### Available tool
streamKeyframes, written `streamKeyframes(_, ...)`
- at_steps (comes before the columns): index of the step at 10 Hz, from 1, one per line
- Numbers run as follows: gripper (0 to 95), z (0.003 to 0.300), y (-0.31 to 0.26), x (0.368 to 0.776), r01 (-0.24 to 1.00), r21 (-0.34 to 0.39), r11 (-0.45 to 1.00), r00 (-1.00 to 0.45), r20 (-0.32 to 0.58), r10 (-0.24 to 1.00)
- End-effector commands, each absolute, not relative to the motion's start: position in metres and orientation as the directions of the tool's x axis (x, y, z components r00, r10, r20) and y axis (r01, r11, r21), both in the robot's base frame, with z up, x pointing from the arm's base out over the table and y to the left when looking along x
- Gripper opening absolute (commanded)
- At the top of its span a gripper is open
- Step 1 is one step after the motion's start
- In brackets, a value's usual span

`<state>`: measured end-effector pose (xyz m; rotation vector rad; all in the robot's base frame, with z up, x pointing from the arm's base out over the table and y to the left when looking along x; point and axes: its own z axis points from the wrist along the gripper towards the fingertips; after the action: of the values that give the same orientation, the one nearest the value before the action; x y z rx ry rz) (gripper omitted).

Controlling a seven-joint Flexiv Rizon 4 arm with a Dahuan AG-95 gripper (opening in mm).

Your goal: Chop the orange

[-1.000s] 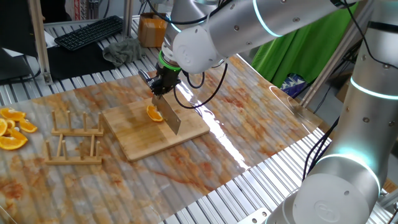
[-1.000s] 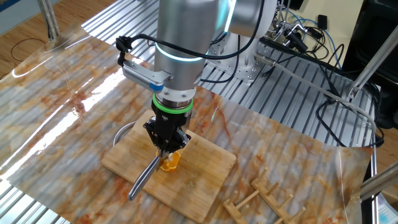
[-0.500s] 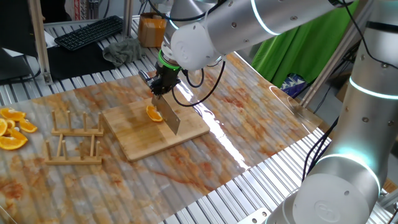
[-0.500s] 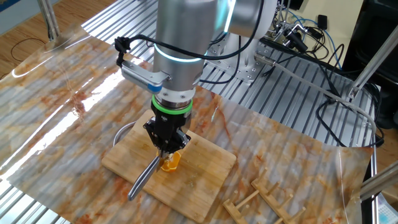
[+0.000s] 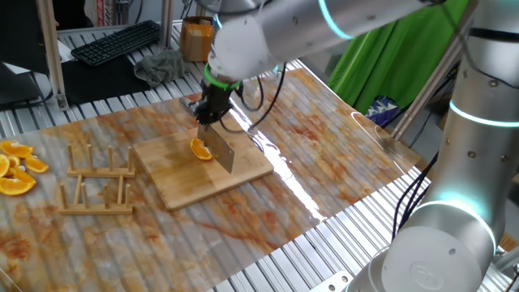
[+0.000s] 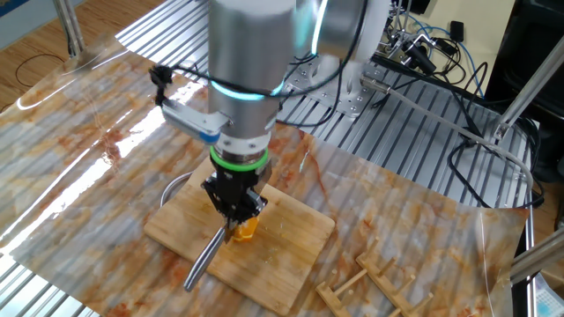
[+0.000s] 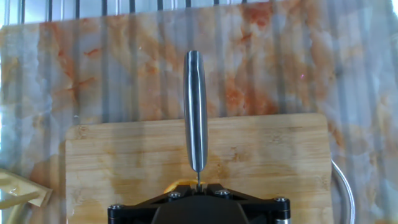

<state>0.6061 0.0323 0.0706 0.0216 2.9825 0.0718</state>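
A small orange (image 5: pixel 199 148) wedge lies on the wooden cutting board (image 5: pixel 203 177). My gripper (image 5: pixel 212 113) is shut on the spine of a broad-bladed knife (image 5: pixel 220 149), whose blade stands edge-down on the board right beside the orange. In the other fixed view the gripper (image 6: pixel 235 211) hangs directly above the orange (image 6: pixel 246 231) and the knife (image 6: pixel 204 260) slants toward the board's (image 6: pixel 295 246) near edge. The hand view looks along the knife's spine (image 7: pixel 195 112), with the orange (image 7: pixel 177 185) peeking out just under the gripper (image 7: pixel 199 186) body.
A heap of bigger orange slices (image 5: pixel 16 166) lies at the far left. A wooden rack stands left of the board. A thin metal loop (image 6: pixel 172 187) curves by the board's far corner. A keyboard (image 5: pixel 117 40) and a grey cloth (image 5: pixel 162 65) sit behind the mat.
The arm's upper part has swung a little to the left. The knife and the orange stay almost where they were on the board.
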Motion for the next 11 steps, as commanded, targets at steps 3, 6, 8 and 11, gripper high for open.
streamKeyframes(3,0.0,0.079,0.031,0.604,0.011,0.044,0.999,-0.984,-0.177,0.019)
streamKeyframes(6,0.0,0.077,0.034,0.601,0.013,0.048,0.999,-0.988,-0.15,0.02)
streamKeyframes(8,0.0,0.08,0.034,0.599,0.013,0.048,0.999,-0.99,-0.142,0.02)
streamKeyframes(11,0.0,0.084,0.034,0.597,0.013,0.049,0.999,-0.991,-0.13,0.019)
